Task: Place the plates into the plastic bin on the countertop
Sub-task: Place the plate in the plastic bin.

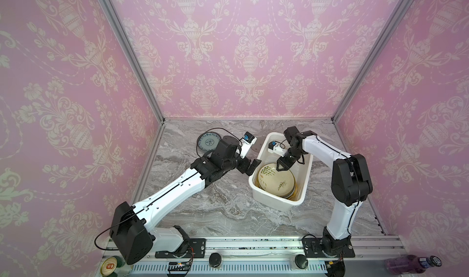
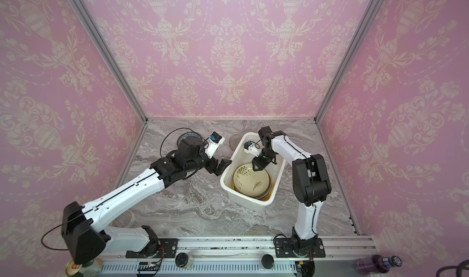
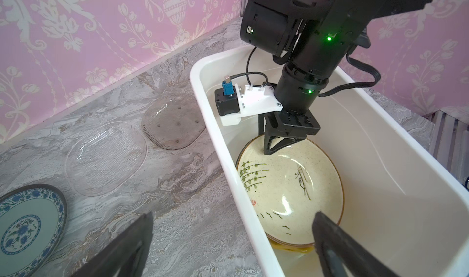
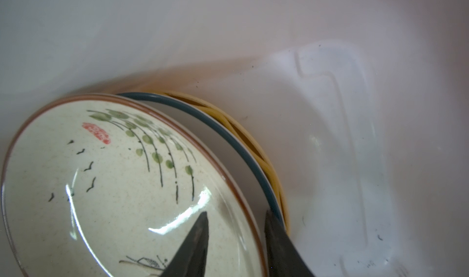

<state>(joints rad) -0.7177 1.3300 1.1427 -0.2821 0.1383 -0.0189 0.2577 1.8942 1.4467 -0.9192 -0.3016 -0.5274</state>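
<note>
Cream round ceramic plate (image 1: pixel 276 180) with green sprigs lies atop stacked plates (image 4: pixel 236 148) inside the deep white plastic bin (image 1: pixel 276 202) on the grey marble desk (image 1: pixel 223 207). The right claw (image 1: pixel 282 168) straddles its rim, narrowly parted. The left claw (image 1: pixel 251 168) gapes wide beside the bin.

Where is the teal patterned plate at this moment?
In a top view the teal patterned plate lies on the countertop, left of the plastic bin, just beyond the left arm's wrist; a clear glass plate sits beside it.
</note>
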